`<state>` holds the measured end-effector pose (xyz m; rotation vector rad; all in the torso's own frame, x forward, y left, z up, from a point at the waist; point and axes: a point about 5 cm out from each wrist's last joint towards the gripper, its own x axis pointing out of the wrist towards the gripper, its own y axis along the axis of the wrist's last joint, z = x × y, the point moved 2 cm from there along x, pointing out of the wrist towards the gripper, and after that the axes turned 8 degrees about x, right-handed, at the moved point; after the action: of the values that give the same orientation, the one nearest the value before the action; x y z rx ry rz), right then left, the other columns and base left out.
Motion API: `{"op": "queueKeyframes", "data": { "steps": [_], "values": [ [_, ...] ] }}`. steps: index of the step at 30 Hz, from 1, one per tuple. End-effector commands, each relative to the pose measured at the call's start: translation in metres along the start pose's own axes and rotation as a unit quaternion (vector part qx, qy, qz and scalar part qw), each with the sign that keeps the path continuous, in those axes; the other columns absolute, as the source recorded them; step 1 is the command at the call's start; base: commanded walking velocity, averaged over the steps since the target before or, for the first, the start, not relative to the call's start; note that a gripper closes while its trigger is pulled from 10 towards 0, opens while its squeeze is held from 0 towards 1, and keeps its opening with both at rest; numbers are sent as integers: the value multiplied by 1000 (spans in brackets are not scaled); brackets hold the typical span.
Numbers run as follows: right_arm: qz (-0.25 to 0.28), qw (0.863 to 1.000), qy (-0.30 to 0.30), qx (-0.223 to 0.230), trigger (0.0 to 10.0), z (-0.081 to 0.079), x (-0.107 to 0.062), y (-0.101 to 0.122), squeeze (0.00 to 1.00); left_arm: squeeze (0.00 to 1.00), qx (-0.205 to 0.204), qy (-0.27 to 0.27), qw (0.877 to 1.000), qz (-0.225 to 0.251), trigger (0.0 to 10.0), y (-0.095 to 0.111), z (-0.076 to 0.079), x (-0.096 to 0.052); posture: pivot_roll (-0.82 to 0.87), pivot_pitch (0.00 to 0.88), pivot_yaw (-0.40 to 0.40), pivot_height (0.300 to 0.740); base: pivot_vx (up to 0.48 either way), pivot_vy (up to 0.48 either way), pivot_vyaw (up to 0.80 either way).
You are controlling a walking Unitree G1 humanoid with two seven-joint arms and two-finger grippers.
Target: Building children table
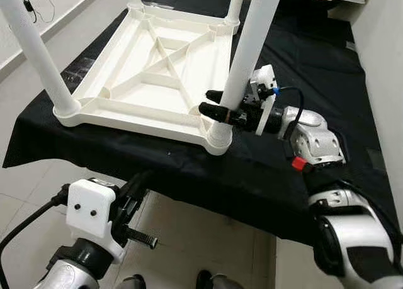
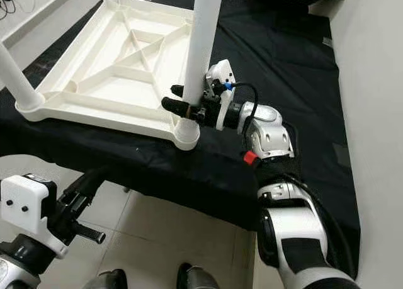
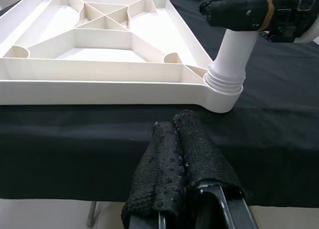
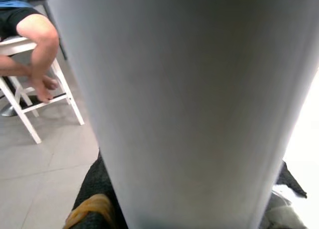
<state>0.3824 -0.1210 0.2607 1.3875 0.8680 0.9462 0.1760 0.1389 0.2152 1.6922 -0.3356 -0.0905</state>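
White plastic leg [image 1: 247, 56], centre frame: your right gripper [image 1: 217, 105] is clamping it near the socket; light, stiff, slippery. Left gripper [image 3: 184, 154] is idling, fingers together.

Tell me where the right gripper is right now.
The right gripper is closed around the white table leg just above its corner socket, at the upturned tabletop's near right corner.

The worktop [image 1: 264, 169] is covered with a black cloth [image 2: 283, 62] that hangs over its near edge. On the cloth lies a white plastic children table [image 1: 157, 75], upside down, its legs pointing up.
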Motion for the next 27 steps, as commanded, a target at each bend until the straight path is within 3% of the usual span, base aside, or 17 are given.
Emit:
{"op": "queueKeyframes", "data": {
  "steps": [1, 5, 10, 11, 12, 13, 14, 15, 16, 17, 18, 19, 21, 25, 26, 27],
  "values": [
    [-7, 1000, 19, 13, 0, -1, -3, -6, 0, 0, -3, -7, 1000, -6, 10000, -1, 2, -3, 170, 281, -121, 740, 0, 0, 0],
    [-23, 999, -10, 19, 0, -7, -16, -24, 0, 0, -9, -2, 1000, -12, 10000, -3, 0, -5, 157, 283, -130, 740, 0, 0, 0],
    [-12, 999, -34, 23, 0, -9, -17, -30, 0, 0, -8, -2, 1000, -13, 10000, -3, 0, -6, 146, 285, -138, 740, 0, 0, 0],
    [-32, 948, -317, -14, 0, 18, -28, -47, 0, 0, -8, -2, 1000, -14, 10000, -4, 0, -6, 147, 276, -147, 740, 0, 0, 0],
    [-32, 948, -317, -14, 0, 18, -28, -47, 0, 0, -8, -2, 1000, -14, 10000, -4, 0, -6, 147, 276, -147, 740, 0, 0, 0],
    [-72, 916, -393, 17, 0, -11, -31, -87, 0, 0, -2, 5, 1000, -7, 10000, -1, -5, -4, 142, 261, -150, 740, 0, 0, 0],
    [-72, 916, -393, 17, 0, -11, -31, -87, 0, 0, -2, 5, 1000, -7, 10000, -1, -5, -4, 142, 261, -150, 740, 0, 0, 0],
    [-86, 890, -446, 36, 0, -29, -37, -103, 0, 0, 3, 9, 1000, 1, 10000, 1, -8, 0, 139, 230, -141, 740, 0, 0, 0],
    [-86, 890, -446, 36, 0, -29, -37, -103, 0, 0, 3, 9, 1000, 1, 10000, 1, -8, 0, 139, 230, -141, 740, 0, 0, 0],
    [-88, 885, -455, 52, 0, -39, -37, -108, 0, 0, 5, 11, 1000, 7, 10000, 2, -10, 3, 142, 223, -146, 740, 0, 0, 0],
    [-81, 900, -423, 63, 0, -40, -28, -106, 0, 0, 1, 14, 1000, 15, 10000, 4, -12, 6, 142, 206, -153, 740, 0, 0, 0],
    [-81, 900, -423, 63, 0, -40, -28, -106, 0, 0, 1, 14, 1000, 15, 10000, 4, -12, 6, 142, 206, -153, 740, 0, 0, 0],
    [-61, 903, -423, 49, 0, -24, -19, -92, 0, 0, 3, 19, 999, 26, 10000, 7, -14, 8, 146, 193, -156, 740, 0, 0, 0],
    [-55, 906, -417, 42, 0, -19, -10, -84, 0, 0, 4, 24, 999, 28, 10000, 8, -17, 8, 147, 194, -150, 740, 0, 0, 0],
    [-48, 906, -418, 39, 8353, -20, -5, -79, 0, 0, 2, 24, 999, 28, 10000, 8, -17, 8, 144, 196, -144, 740, 0, 0, 0],
    [-48, 914, -402, 34, 10000, -26, 2, -72, 0, 0, -5, 21, 999, 24, 10000, 7, -14, 7, 144, 209, -134, 740, 0, 0, 0]
  ]
}}
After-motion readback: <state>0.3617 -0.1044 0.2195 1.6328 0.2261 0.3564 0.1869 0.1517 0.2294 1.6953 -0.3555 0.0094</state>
